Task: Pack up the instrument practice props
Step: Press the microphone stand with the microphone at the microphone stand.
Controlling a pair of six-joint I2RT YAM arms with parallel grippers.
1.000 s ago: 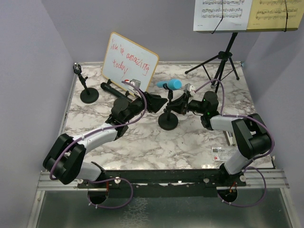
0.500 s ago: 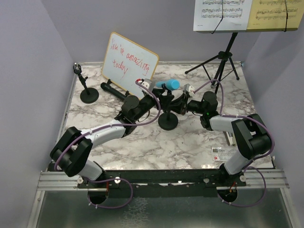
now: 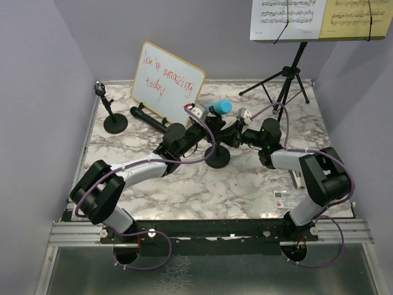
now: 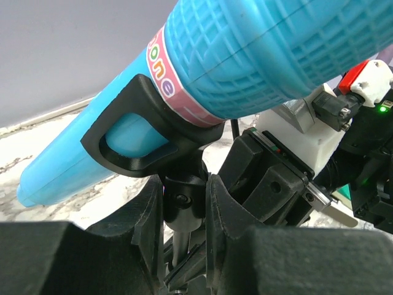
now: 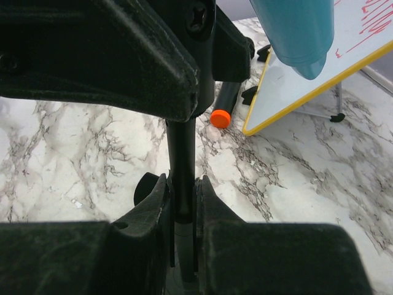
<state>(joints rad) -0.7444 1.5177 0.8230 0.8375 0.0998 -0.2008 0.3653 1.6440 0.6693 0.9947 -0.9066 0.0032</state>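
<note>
A blue microphone (image 3: 221,107) (image 4: 245,55) lies in the clip of a black round-based mic holder (image 3: 217,156) at the table's middle. My left gripper (image 3: 206,127) (image 4: 184,187) is shut on that holder's swivel joint just under the clip. From the other side, my right gripper (image 3: 229,136) (image 5: 182,187) is shut on the same holder's thin stem, lower down. A black microphone (image 3: 146,117) lies in front of the whiteboard. The second mic holder (image 3: 114,120) stands at the far left. White sheet music (image 3: 287,15) and yellow sheet music (image 3: 359,15) rest on the tripod music desk (image 3: 290,74).
The wood-framed whiteboard (image 3: 167,80) with red writing leans at the back left, close behind the left gripper. A small stapler (image 3: 298,179) and a clear ruler (image 3: 285,198) lie near the right arm. Purple walls close in the table on three sides.
My left arm has reached right to the middle mic holder and its jaws have closed on the joint under the blue microphone. The right gripper has kept its hold on the stem.
</note>
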